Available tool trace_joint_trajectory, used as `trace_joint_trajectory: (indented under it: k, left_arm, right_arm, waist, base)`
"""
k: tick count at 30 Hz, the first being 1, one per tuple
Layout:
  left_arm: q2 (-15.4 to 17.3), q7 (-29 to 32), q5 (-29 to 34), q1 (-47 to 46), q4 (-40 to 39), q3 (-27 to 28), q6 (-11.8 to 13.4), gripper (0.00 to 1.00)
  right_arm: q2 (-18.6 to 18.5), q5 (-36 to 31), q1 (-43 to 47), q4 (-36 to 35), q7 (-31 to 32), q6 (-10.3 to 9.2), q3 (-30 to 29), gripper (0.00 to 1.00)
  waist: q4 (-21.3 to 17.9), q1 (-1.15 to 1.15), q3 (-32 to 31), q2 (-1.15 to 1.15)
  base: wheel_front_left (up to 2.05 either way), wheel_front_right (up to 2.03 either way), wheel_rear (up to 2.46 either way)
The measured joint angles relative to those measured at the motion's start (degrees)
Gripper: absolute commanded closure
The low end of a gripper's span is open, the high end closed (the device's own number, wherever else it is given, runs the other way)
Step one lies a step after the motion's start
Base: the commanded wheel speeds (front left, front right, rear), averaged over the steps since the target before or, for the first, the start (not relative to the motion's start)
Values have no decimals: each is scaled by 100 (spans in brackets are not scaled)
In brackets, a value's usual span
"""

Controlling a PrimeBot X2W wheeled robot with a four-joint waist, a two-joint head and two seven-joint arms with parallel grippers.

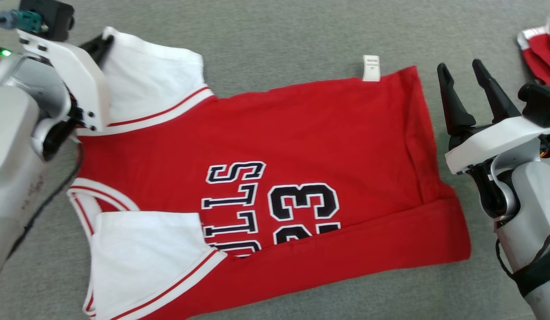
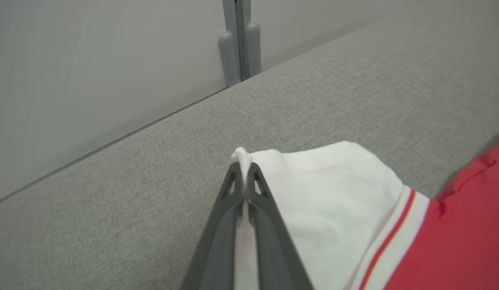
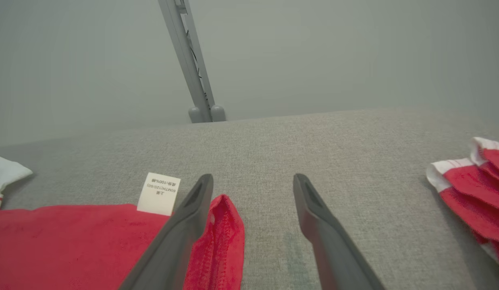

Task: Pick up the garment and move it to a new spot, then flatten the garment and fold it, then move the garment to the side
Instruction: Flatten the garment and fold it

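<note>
One white sleeve (image 2: 334,193) of the red jersey (image 1: 301,146) is pinched in my left gripper (image 2: 244,169), likely for folding; my right gripper (image 3: 253,181) hovers spread beside the hem (image 3: 223,233).

One jersey (image 1: 301,133) between the jaws of the left gripper (image 2: 244,168), one other garment (image 1: 544,53) right of the right gripper (image 1: 460,66), one label (image 1: 371,68).

We see the garment (image 1: 324,133) lying flat on the surface (image 1: 275,35), with another cloth (image 1: 544,53) well apart to its right.
</note>
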Motion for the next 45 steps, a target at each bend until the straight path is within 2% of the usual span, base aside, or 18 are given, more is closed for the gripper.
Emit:
trace_joint_trajectory:
  k: [5, 12, 19, 20, 21, 22, 23, 31, 38, 43, 45]
  left_arm:
    - [-23, -214, -246, 154, -254, -209, -1, 100]
    - [-82, -522, -449, 224, -488, -491, -1, 100]
    - [-98, -654, -602, 222, -524, -708, -1, 100]
    - [-99, -672, -617, 220, -521, -736, -1, 100]
    - [-97, -691, -648, 214, -509, -761, -1, 100]
    - [-97, -708, -662, 205, -500, -781, -1, 100]
    - [-90, -717, -692, 196, -485, -804, -1, 100]
    - [-31, -827, -851, 112, -311, -938, -1, 100]
    - [-92, -1188, -816, -129, -15, -857, 8, 100]
    - [-240, -1616, -668, -375, 256, -776, 143, 100]
    - [-300, -1856, -623, -485, 389, -714, 218, 100]
  right_arm:
    - [-227, 402, -143, 221, 486, 0, 274, 0]
    - [-679, 599, -430, 645, 995, 0, 730, 0]
    - [-872, 735, -684, 1095, 1265, 1, 1084, 0]
    - [-903, 738, -722, 1149, 1285, 0, 1136, 16]
    - [-905, 781, -749, 1178, 1310, 0, 1156, 58]
    - [-899, 858, -772, 1206, 1321, 0, 1171, 89]
    - [-899, 890, -799, 1232, 1319, 0, 1199, 100]
    - [-904, 1099, -926, 1455, 1162, 8, 1357, 100]
    - [-939, 1211, -1124, 1538, 744, 8, 1426, 100]
    - [-940, 1171, -1416, 1770, 288, 8, 1381, 100]
    - [-945, 969, -1588, 1935, 3, 8, 1351, 100]
  waist:
    - [281, 0, -101, 0]
    - [658, 0, -173, 0]
    - [804, 0, -115, 0]
    - [811, 0, -102, 0]
    - [815, 0, -90, 0]
    - [817, 0, -80, 0]
    - [817, 0, -71, 0]
    - [780, 0, -29, 0]
    - [754, 0, 56, 0]
    - [751, 0, 115, 0]
    - [751, 0, 135, 0]
  base:
    - [0, 0, 0]
    - [0, 0, 0]
    - [0, 0, 0]
    - [0, 0, 0]
    - [0, 0, 0]
    - [0, 0, 0]
    - [0, 0, 0]
    - [0, 0, 0]
    - [0, 0, 0]
    - [0, 0, 0]
    - [0, 0, 0]
